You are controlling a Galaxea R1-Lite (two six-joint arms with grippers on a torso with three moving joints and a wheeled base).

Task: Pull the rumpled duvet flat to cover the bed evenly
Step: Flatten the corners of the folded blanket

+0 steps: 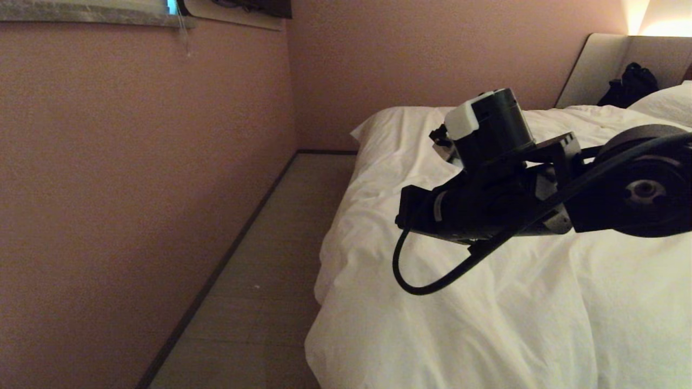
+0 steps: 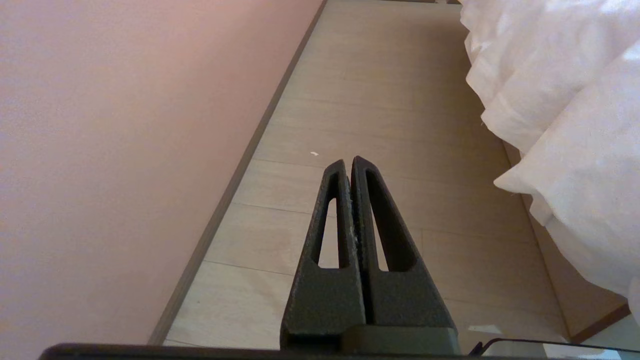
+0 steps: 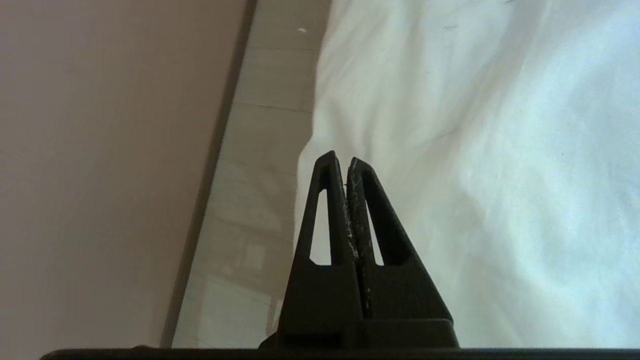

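Right hand (image 3: pixel 347 165) hangs clenched on nothing over the duvet (image 1: pixel 486 302), near its floor-side edge; left hand (image 2: pixel 350 165) is parked clenched above the floor (image 2: pixel 375 100). Duvet drapes the bed's side, wrinkled. I'd release, pinch that edge deeply, then pull steadily outward.

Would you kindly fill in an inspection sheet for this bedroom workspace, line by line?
Surface: the bed is covered in white bedding up to its headboard.
Job's things: the duvet lies spread but wrinkled, its edge hanging over the side toward the floor.
Clutter: a dark object against the headboard; a small white speck on the floor.
Grippers: the right gripper is shut and empty above the duvet's edge; the left gripper is shut and empty above the floor.
Cables: a black cable loops under the right arm.
Surroundings: a pink wall; a pillow at the head end.
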